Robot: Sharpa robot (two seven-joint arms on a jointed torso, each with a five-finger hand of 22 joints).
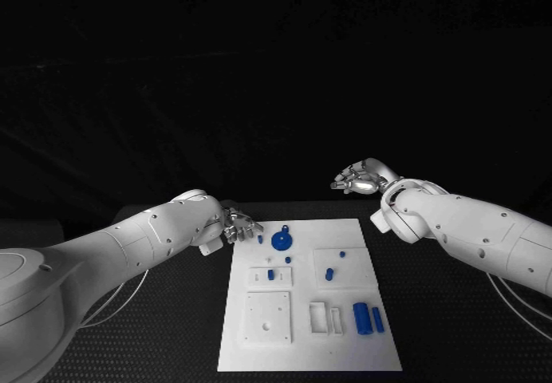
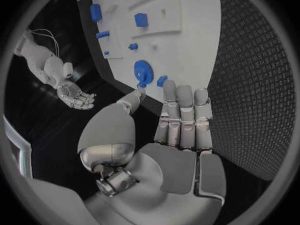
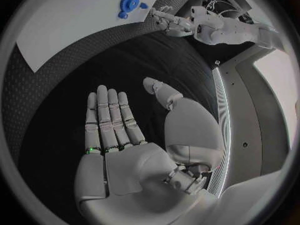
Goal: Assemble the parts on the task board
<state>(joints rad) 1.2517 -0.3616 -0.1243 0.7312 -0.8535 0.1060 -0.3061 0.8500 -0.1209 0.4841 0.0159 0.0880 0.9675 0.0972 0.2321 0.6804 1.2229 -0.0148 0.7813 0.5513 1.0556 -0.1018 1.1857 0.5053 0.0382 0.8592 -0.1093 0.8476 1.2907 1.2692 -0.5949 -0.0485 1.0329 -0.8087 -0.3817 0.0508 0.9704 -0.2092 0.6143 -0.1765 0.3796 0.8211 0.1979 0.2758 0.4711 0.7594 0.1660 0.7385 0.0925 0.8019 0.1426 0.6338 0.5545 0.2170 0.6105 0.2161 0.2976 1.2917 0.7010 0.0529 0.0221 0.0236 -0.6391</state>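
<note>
The white task board lies in the middle of the table. Near its far left corner sit a round blue disc and a small blue piece. My left hand is at that corner, holding nothing. In the left wrist view its fingers lie straight, their tips just short of the small piece and the disc. My right hand is raised beyond the board's far right corner, palm open and empty. Two blue cylinders lie side by side near the front right.
Small blue pegs stand in raised white blocks at mid-board. A square white block with holes and a slotted block sit at the front. Black textured table surrounds the board.
</note>
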